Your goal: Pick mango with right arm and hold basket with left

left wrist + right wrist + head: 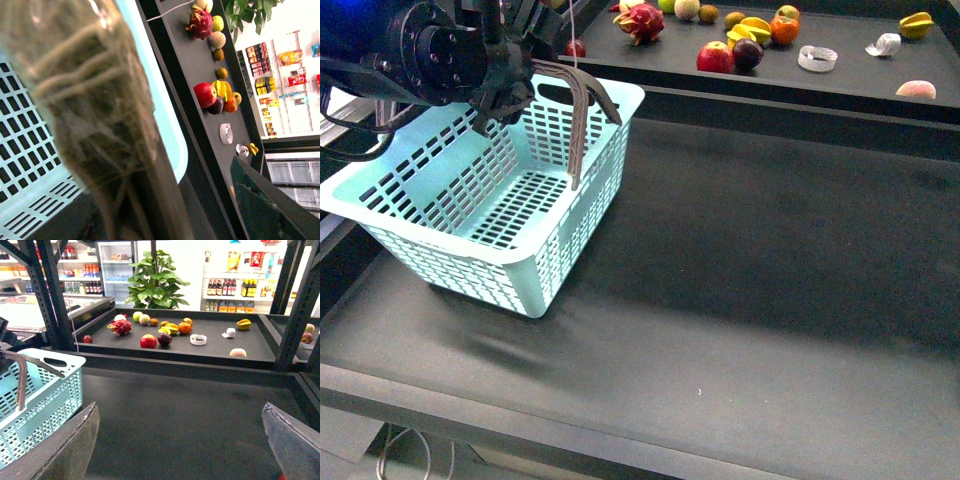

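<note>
The turquoise basket [490,200] stands at the left of the dark table, empty, its grey-brown handles [578,105] raised. My left gripper [503,98] is closing on the basket at its far rim by the handles. In the left wrist view a handle [100,125] fills the frame, blurred, beside one dark finger [265,205]. A yellow fruit lies on the back shelf between a red apple [715,58] and an orange fruit [785,29]; it also shows in the right wrist view [170,329]. My right gripper [179,407] is open and empty over the table, far from it.
The back shelf [840,85] holds a dragon fruit [640,22], a dark plum [748,53], a star fruit [916,23], a peach [916,90] and white foam nets [817,58]. A raised ledge [770,100] separates shelf and table. Steel posts [300,315] flank the shelf.
</note>
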`<state>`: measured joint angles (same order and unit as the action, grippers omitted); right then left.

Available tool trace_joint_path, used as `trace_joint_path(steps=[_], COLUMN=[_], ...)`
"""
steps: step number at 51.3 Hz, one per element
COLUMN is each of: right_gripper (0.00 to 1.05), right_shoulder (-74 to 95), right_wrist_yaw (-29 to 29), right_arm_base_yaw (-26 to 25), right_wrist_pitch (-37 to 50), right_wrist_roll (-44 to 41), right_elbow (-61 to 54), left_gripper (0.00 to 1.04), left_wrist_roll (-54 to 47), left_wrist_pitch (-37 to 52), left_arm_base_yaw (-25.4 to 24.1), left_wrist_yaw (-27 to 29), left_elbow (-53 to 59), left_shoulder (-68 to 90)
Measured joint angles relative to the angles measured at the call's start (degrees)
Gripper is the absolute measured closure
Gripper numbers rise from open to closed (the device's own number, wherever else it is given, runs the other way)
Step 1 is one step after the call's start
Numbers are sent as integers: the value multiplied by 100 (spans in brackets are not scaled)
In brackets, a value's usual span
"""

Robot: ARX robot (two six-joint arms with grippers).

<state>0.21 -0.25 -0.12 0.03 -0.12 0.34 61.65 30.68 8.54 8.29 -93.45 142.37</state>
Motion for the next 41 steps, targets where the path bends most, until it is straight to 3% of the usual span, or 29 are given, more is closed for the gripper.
trace_joint_path(steps=[15,28,41], right_gripper=[8,8,8], right_shoulder=[2,2,0], right_wrist_yaw=[-2,0,-2], right_arm_base_yaw=[0,0,0], right_wrist_pitch=[0,0,0], right_wrist_roll=[0,0,0], right_elbow=[0,0,0], left_gripper=[97,98,98], left_wrist_roll=[157,-409,-1812], left_wrist_pitch=[155,811,1270], left_arm_base_yaw=[-7,-2,476], left_wrist_yaw=[-39,-289,-529], left_elbow=[817,2142,3742], left_shoulder=[-538,-1683,-3303])
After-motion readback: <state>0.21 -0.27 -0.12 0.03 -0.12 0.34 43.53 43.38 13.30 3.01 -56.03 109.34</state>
